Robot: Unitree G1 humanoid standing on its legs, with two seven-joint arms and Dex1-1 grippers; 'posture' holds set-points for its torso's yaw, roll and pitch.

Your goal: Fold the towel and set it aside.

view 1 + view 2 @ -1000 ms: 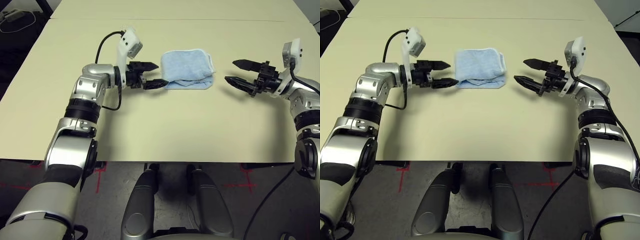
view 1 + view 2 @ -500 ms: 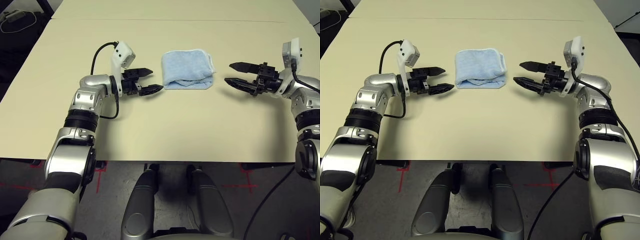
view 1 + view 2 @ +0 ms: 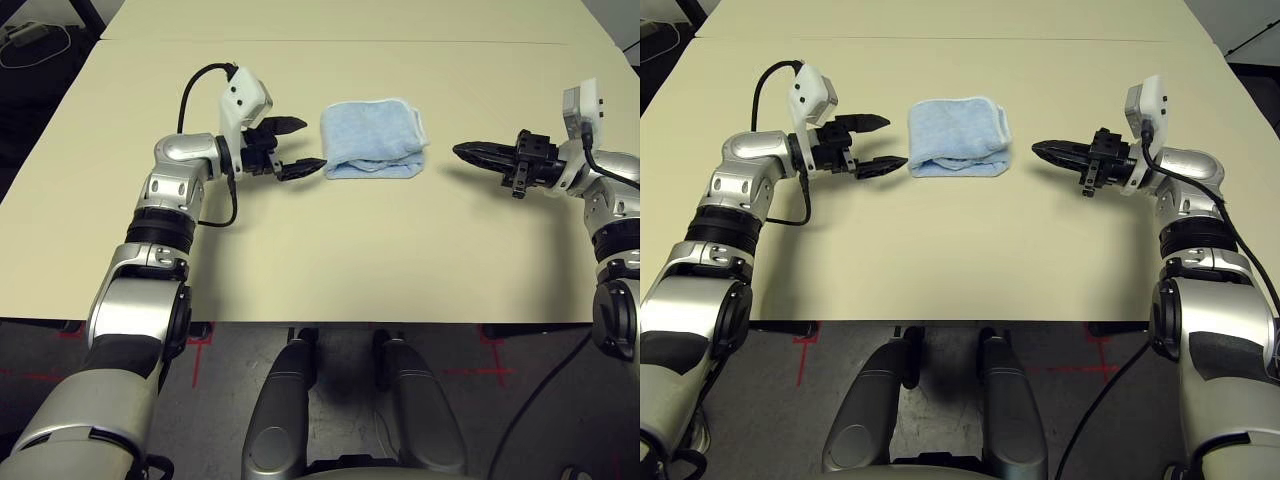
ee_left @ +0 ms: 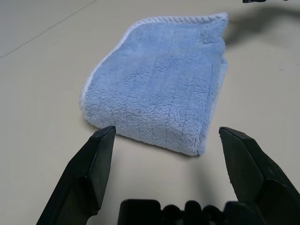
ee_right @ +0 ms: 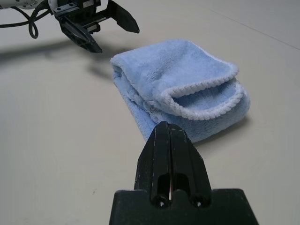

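Observation:
The light blue towel (image 3: 372, 139) lies folded into a thick rectangle on the beige table, its white stitched edge (image 5: 206, 86) facing the right gripper. Just to its left my left gripper (image 3: 300, 146) stands open, fingers pointing at the fold and not touching it; in the left wrist view the towel (image 4: 159, 93) lies just beyond the spread fingertips. To the towel's right, a short gap away, my right gripper (image 3: 462, 151) is shut with nothing in it, its tip aimed at the towel.
The beige table (image 3: 330, 260) stretches wide on all sides of the towel. A seam (image 3: 340, 40) runs across it at the back. A dark floor with a cable (image 3: 30, 40) shows beyond the table's far left corner.
My right gripper has shut, empty, staying right of the towel. The left gripper has barely moved and still sits open a little left of the towel.

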